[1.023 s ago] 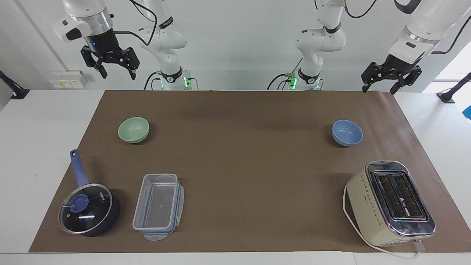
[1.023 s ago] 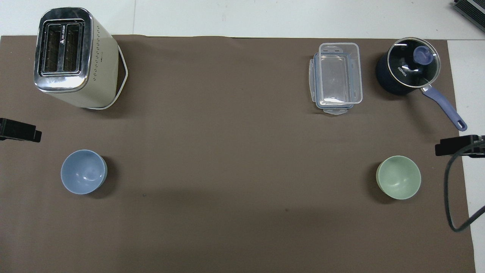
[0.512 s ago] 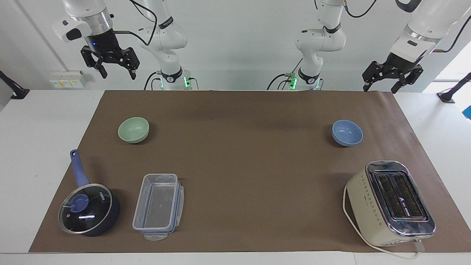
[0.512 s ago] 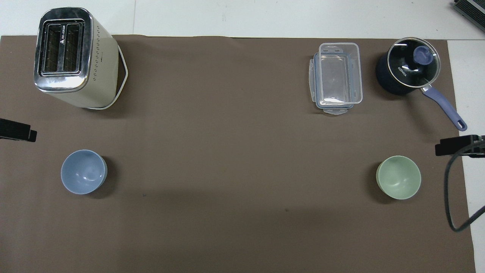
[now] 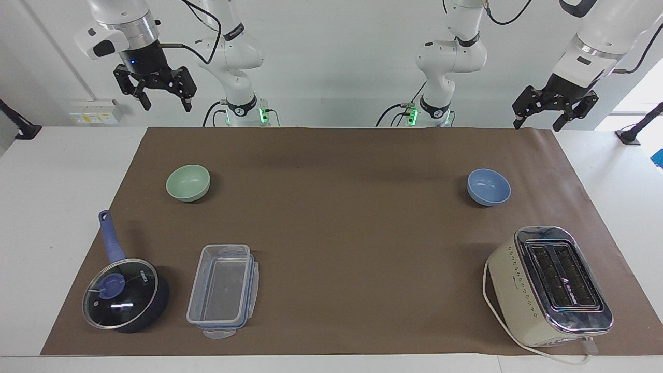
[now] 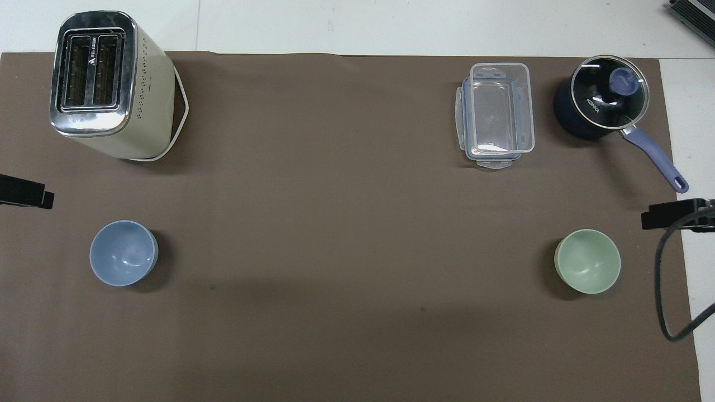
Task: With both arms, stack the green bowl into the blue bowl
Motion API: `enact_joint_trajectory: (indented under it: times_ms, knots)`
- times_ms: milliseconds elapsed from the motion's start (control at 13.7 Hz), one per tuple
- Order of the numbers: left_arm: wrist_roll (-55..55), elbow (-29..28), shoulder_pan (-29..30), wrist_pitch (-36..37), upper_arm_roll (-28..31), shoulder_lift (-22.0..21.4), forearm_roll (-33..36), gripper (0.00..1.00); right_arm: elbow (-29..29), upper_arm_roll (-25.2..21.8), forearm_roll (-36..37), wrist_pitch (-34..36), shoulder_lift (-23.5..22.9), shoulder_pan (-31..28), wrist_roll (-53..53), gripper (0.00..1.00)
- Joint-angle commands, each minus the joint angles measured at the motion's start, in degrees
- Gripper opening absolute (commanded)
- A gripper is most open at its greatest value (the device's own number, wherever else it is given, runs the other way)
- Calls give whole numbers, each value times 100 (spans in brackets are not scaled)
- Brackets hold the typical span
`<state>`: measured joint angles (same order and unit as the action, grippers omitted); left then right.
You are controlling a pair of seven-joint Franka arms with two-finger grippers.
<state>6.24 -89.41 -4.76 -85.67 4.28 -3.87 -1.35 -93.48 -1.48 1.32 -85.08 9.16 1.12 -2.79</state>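
**White room, brown mat**

A white bench (image 5: pixel 62 207) runs the width of the view, a brown mat (image 5: pixel 342 228) laid flat across most of it. A plain pale wall (image 5: pixel 331 62) rises at the robots' end, carrying a socket strip (image 5: pixel 93 111). Bright daylight spills in at a window (image 5: pixel 639 98).

"KONKA" on saucepan's glass lid (image 6: pixel 610 92); toaster (image 6: pixel 106 84) marking unreadable.

Green bowl (image 5: pixel 188 182) at right arm's end of the mat (image 5: pixel 342 217), blue bowl (image 5: pixel 488 187) at left arm's end, well apart. In the overhead view: toaster (image 6: pixel 106 84) at 11 o'clock, container (image 6: pixel 496 114) and saucepan (image 6: pixel 600 103) at 1–2 o'clock.
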Motion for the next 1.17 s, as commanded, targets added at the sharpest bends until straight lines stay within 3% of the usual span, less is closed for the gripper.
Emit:
enact_joint_trajectory:
  times_ms: [0,1096]
  knots:
    - [35,73,46,103,-15,-17,91,100,-65,16,-27,-9,51,-60,112,100]
    - [0,-40,54,-20,-6,-70,65,100,-73,16,-27,0,60,-60,112,100]
